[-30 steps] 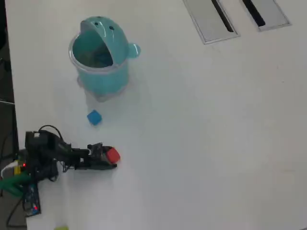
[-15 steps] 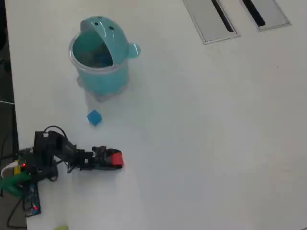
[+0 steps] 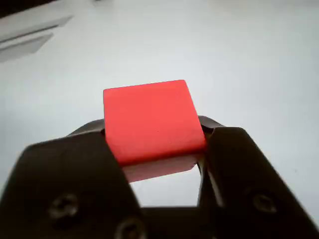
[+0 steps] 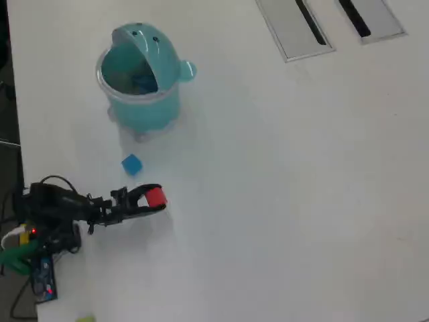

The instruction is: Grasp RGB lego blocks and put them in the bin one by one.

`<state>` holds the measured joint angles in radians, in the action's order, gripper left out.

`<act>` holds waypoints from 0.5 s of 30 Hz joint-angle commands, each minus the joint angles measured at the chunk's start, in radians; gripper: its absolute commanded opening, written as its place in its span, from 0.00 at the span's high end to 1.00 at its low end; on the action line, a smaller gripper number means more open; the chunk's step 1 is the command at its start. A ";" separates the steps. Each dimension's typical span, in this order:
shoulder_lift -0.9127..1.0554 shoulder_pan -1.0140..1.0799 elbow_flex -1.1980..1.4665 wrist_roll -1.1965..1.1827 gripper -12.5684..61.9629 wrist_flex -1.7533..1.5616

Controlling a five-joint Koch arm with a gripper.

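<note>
1. since half a second ago the tool with the red lego block has drawn back left and up the overhead view, nearer the blue lego block.
2. one red block, one blue block, one teal bin.
3. the tool's black jaws clamp the red block's sides in the wrist view.
4. the bin's inside is unclear.
5. white smooth table; two grey slotted panels, cut off at the top edge.
</note>
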<state>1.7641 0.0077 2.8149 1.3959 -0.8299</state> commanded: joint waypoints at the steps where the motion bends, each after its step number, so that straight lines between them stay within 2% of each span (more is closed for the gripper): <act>1: 0.087 -0.035 -0.011 -0.008 0.63 -0.075; 6: 0.210 -0.115 0.037 -0.025 0.63 -0.054; 15: 0.492 -0.278 0.038 -0.025 0.63 0.206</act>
<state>2.2043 -0.2454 2.8870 1.3698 -0.6289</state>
